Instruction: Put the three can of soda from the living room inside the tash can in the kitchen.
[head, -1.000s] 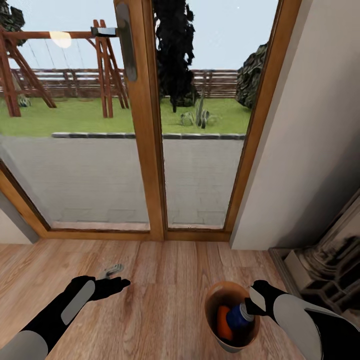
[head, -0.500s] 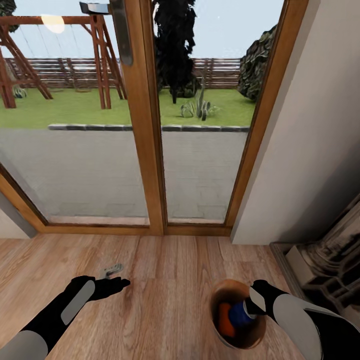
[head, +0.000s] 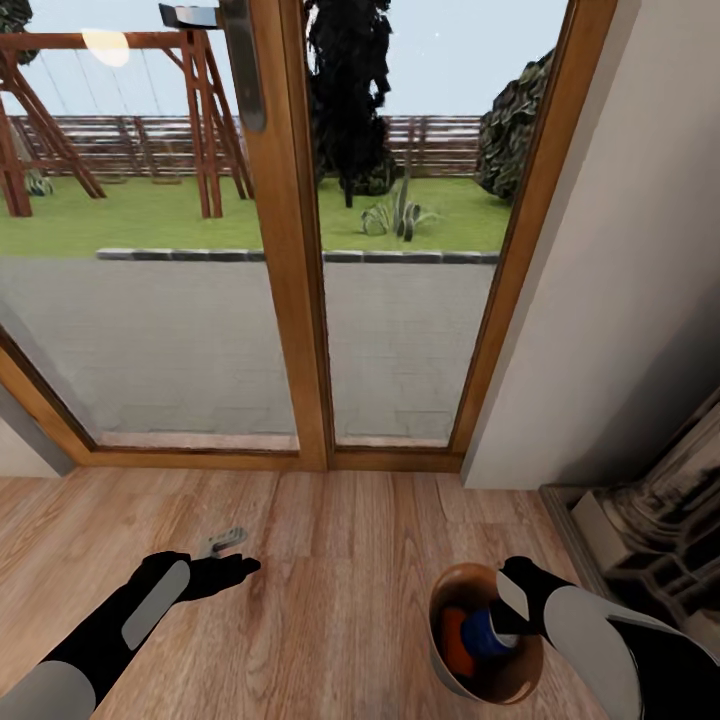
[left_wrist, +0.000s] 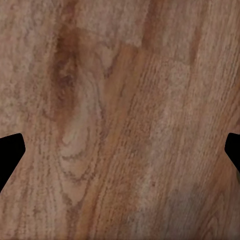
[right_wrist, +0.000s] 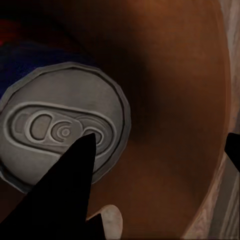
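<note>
No legible text, label, brand or number appears on the blue can (right_wrist: 60, 125) or elsewhere.

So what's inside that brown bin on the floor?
Inside the bin there's a blue can with a silver top, and an orange can beside it. The right gripper reaches in and covers part of the inside, so a third can could be hidden.

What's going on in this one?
The robot stands at wood-framed glass doors. Its right tool reaches into a small round bin with a glossy brown inside on the wood floor; a dark blue can with a pale top and an orange can sit inside. The left tool hovers open over bare floor.
</note>
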